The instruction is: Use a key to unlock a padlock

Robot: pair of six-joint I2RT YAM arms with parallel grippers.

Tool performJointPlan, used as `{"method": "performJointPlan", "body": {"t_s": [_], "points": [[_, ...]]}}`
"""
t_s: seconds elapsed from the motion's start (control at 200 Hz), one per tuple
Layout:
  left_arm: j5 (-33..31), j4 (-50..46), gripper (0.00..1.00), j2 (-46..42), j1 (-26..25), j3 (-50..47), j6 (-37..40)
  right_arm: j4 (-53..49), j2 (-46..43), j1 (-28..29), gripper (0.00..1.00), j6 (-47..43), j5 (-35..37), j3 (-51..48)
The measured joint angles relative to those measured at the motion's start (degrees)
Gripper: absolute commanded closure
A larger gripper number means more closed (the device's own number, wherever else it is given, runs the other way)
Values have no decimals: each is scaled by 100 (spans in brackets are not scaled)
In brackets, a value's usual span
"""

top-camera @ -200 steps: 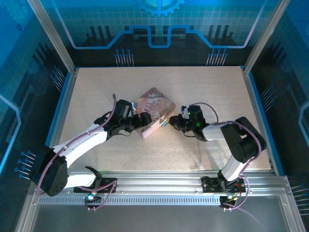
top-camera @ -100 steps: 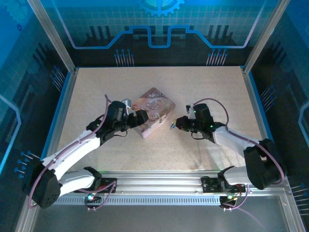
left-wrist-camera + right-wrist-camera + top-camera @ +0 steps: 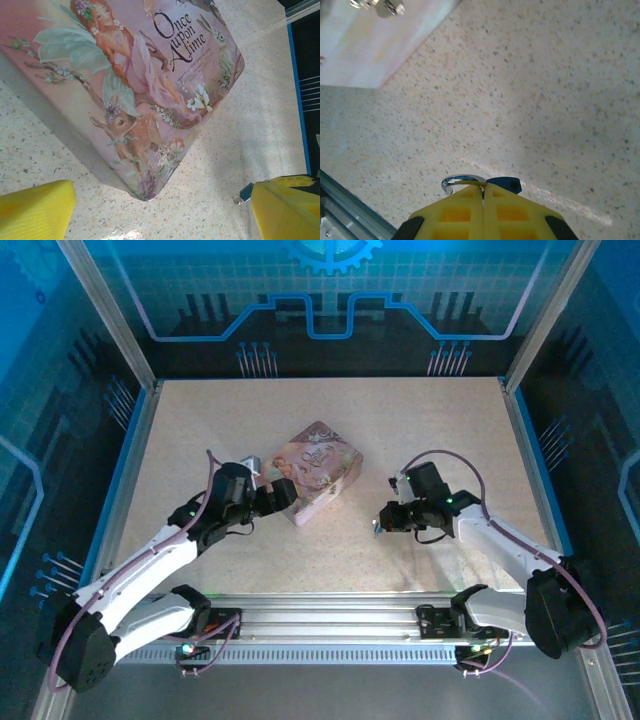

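Silvery-blue tiny metal padlock (image 3: 502,184) sits pinched in the tight-closed tips of the right gripper (image 3: 483,189), to the right of the pink picture tin (image 3: 318,472). The left gripper (image 3: 283,492) is wide open and empty at the tin's left.

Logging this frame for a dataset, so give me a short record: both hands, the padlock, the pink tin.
left hand: open, facing a corner of the pink tin, not touching it
right hand: shut on the padlock, apart from the tin
padlock: silvery shackle and bluish body poking out of the grip
pink tin: flat on the table, picture side up
small bluish metal piece: seen past one left finger; it's the padlock in the right hand
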Motion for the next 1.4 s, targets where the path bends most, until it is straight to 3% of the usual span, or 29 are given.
{"method": "performJointPlan", "body": {"t_s": [0.315, 0.73, 1.166, 1.401], "points": [[4, -24, 8, -37, 66, -79, -4, 157, 695, 0, 97, -4, -26, -72], [9, -39, 7, -114, 190, -109, -9, 334, 955, 0, 78, -50, -33, -70], [-306, -614, 1, -686, 420, 79, 186, -90, -258, -201, 61, -387, 459, 299], [-1016, -798, 1, -1119, 817, 216, 599, -188, -951, -627, 33, -833, 1010, 476]]}}
